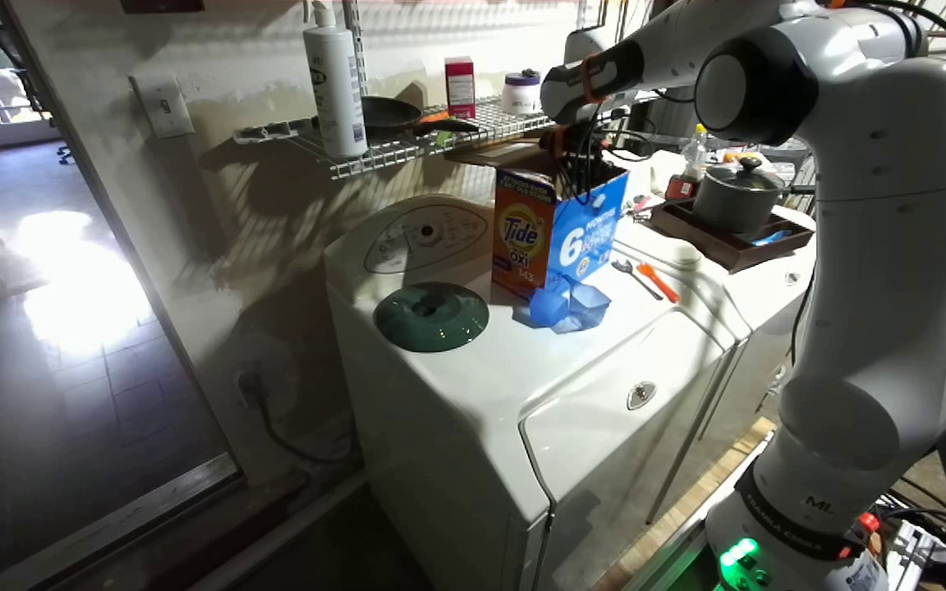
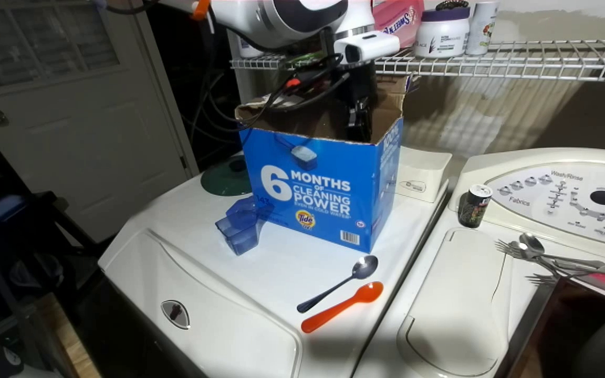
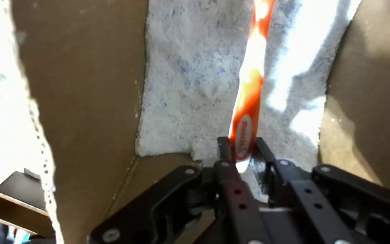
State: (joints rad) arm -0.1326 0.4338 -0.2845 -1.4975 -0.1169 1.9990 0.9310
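The orange handle (image 3: 252, 84) is smooth, glossy plastic with white highlights; the fingers (image 3: 224, 149) look like dark, mostly matt metal. The powder (image 3: 195, 81) is dry-looking, grainy and matt. The box (image 2: 323, 184) is cardboard, dull brown inside, smooth printed paper outside, with a ragged edge. The white surface (image 2: 281, 268) has an enamel-like gloss. Blue scoops (image 2: 240, 239) are see-through plastic, the dark spoon (image 2: 336, 285) shiny metal, the orange spoon (image 2: 336, 312) glossy plastic.

Arm (image 1: 892, 254) bent, tool (image 3: 242, 145) pointing downward, clamped.
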